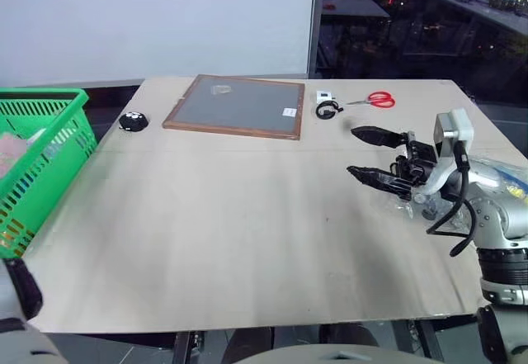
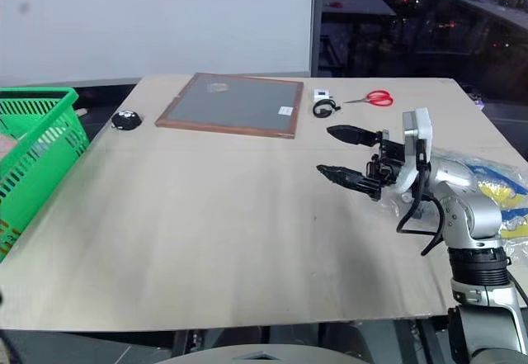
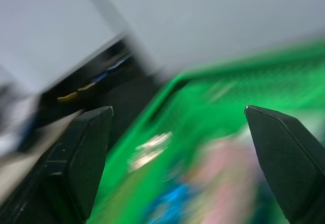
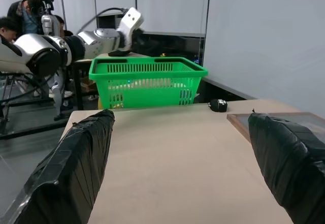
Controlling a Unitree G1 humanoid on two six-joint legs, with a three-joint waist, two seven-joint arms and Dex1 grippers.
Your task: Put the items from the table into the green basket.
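Over the bright green plastic lattice-mesh basket [image 1: 37,153] at the tabletop's left edge, my left tool [image 3: 177,132] has its two black fingers spread wide with nothing between them; below them, blurred, I make out pink and blue shapes inside the basket, likely the long pink printed carton [image 3: 223,168] and something blue I can't identify. My right tool [image 1: 371,153] hovers wide and empty above the right side of the large light beige wooden-looking tabletop [image 1: 247,232], pointing left across it. Just behind that arm lies the clear crinkly plastic bag of yellow-blue goods [image 2: 495,191], partly hidden by the forearm, near the right edge. Judgement: the bag looks like the only item left. Risks: the arm sits between the tool and the bag, so turning back to reach it could sweep the bag off the edge; slick crinkly film could slip from a two-finger pinch or tear; loose contents could sag during the carry across to the far-off basket. The red-handled scissors [image 1: 375,99], the brown-framed grey board [image 1: 238,106] and the small black round object [image 1: 133,120] sit at the far side and are not task items; grabbing them would be an error. The left arm near the basket rim could also snag it.
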